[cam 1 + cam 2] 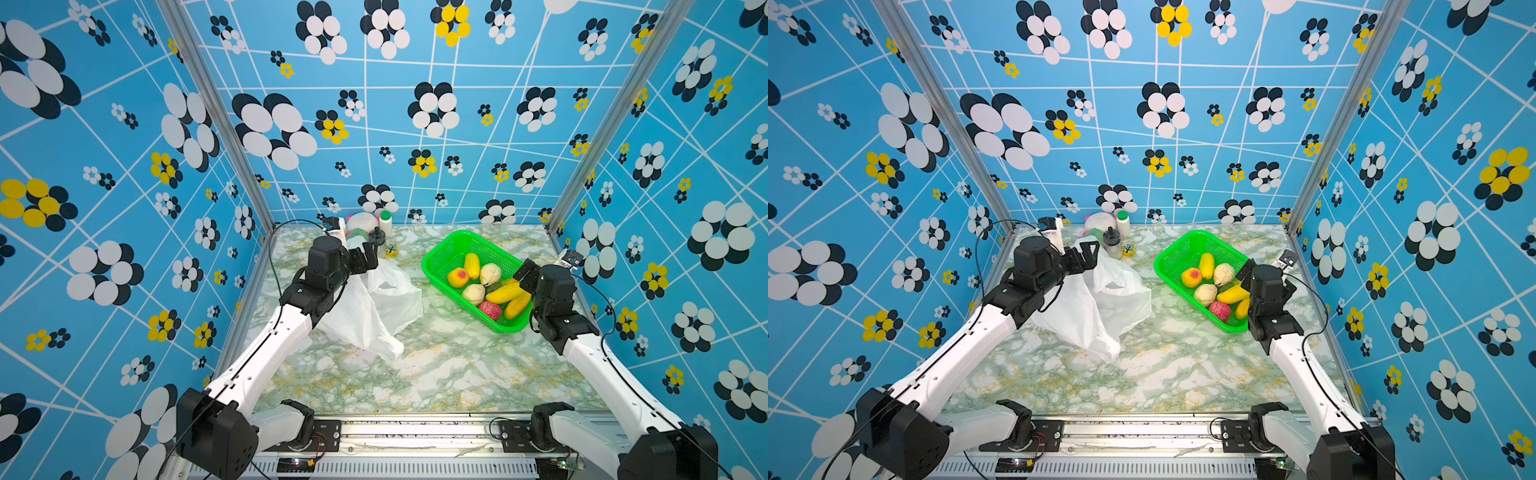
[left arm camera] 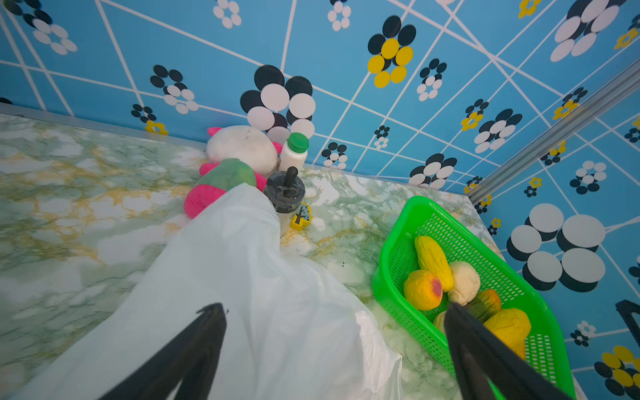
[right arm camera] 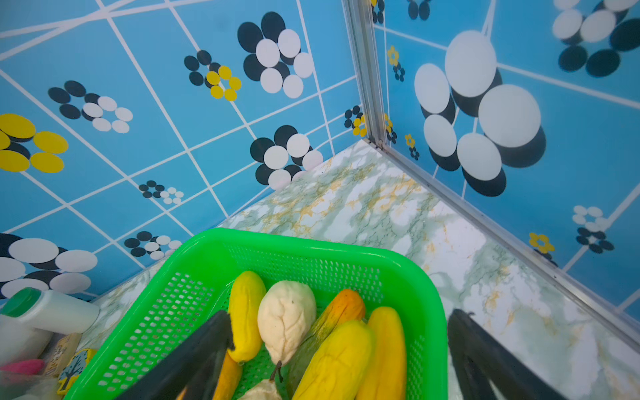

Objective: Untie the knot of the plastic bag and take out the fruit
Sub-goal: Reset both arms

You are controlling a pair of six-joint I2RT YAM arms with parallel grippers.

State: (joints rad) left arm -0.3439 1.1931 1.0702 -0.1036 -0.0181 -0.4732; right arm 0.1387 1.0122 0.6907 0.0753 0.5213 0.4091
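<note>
Looking down in both top views, we see the plastic bag [image 1: 374, 309] lying slack and crumpled on the marbled table [image 1: 415, 374], toward its left side, with the left arm reaching over it. Our left gripper [image 2: 332, 308] hovers above the bag with its fingers spread wide. In the left wrist view the white film runs between them, and neither finger pinches it. The fruit [image 1: 490, 274] sits in the green basket [image 1: 446, 245], well apart from the bag toward the right: yellow mangoes, two cream pears, an orange-yellow peach [image 1: 458, 277] and a red bumpy ball [image 1: 489, 311]. Our right gripper [image 3: 341, 314] hangs over the basket's near end, its fingers also spread and gripping nothing. Behind the bag, by the back wall, are a pink-and-white plush toy [image 2: 242, 149], a white bottle [image 2: 294, 154] and a dark-lidded cup [image 2: 284, 190].
</note>
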